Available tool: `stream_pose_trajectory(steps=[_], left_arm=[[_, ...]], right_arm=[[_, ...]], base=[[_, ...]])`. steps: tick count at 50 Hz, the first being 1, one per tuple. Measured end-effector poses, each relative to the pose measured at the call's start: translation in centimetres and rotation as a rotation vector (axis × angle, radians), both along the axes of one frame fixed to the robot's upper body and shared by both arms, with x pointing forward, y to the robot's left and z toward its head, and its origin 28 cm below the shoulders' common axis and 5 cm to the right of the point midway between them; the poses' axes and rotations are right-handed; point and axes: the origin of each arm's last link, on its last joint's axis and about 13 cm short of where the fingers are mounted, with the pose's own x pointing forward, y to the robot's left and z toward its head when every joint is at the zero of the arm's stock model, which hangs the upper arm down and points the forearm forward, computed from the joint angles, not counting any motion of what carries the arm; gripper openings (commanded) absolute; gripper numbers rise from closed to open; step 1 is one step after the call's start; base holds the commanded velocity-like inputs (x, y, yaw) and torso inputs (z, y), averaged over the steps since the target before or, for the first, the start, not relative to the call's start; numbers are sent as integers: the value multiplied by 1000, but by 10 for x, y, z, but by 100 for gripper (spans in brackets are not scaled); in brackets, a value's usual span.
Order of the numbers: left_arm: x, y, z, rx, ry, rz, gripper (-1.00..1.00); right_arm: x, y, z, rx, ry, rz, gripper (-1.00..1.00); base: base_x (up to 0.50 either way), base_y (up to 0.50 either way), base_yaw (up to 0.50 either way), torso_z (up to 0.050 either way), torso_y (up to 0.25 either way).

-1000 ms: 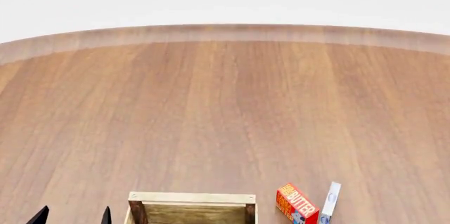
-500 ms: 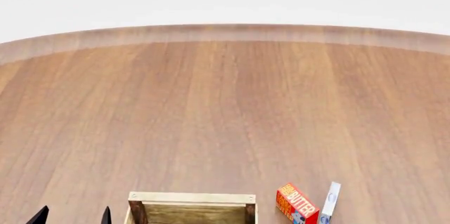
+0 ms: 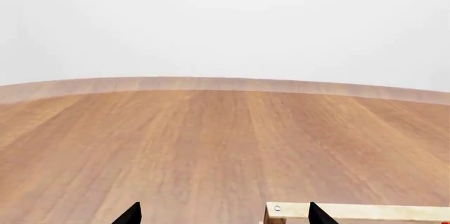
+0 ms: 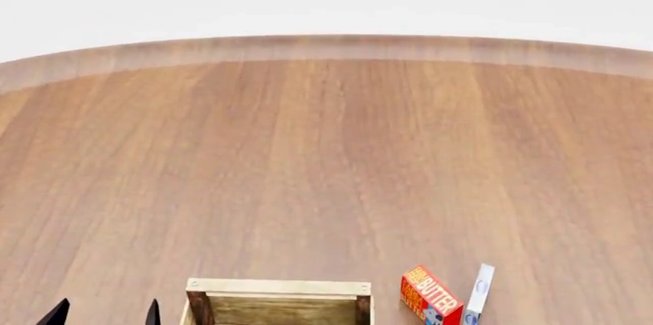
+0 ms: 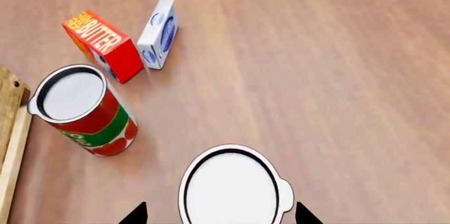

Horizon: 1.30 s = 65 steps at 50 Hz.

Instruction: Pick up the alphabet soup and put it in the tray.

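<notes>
In the right wrist view, my right gripper [image 5: 219, 214] is open, with one fingertip on each side of a can [image 5: 232, 188] seen from above. Only its pale lid and rim show and its label is hidden; it is likely the alphabet soup. A red-and-green can [image 5: 88, 110] stands beside it. The light-wood tray shows as an end rail in the head view [image 4: 277, 288], in the left wrist view [image 3: 365, 211], and as an edge in the right wrist view [image 5: 10, 129]. My left gripper [image 4: 102, 314] is open and empty, just left of the tray; it also shows in the left wrist view [image 3: 221, 216].
A red butter box [image 5: 102, 45] and a white-and-blue box [image 5: 159, 33] lie beyond the red-and-green can; both also show in the head view, the butter box [image 4: 430, 294] and the white box [image 4: 479, 288]. The round wooden table [image 4: 326, 149] stretches far ahead.
My left gripper's fingertips are still near the bottom edge of the head view. Nothing has moved.
</notes>
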Motion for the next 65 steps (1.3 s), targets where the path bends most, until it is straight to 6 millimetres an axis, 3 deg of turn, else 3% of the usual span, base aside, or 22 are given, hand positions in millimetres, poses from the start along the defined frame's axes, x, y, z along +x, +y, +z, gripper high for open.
stream_pose_trajectory(steps=[28, 29, 50, 65], left_arm=[[1, 0, 0, -1, 0, -1, 100], [1, 0, 0, -1, 0, -1, 100], [0, 0, 0, -2, -1, -1, 100], [0, 0, 0, -3, 0, -2, 100]], right_arm=[[0, -6, -9, -14, 14, -11, 100], [0, -6, -9, -15, 13, -10, -100], [-2, -3, -4, -10, 4, -8, -100], [-5, 4, 20, 2, -42, 22, -100]], base=[[0, 0, 0, 0, 0], [0, 0, 0, 0, 0], [0, 0, 0, 0, 0], [0, 0, 0, 0, 1]])
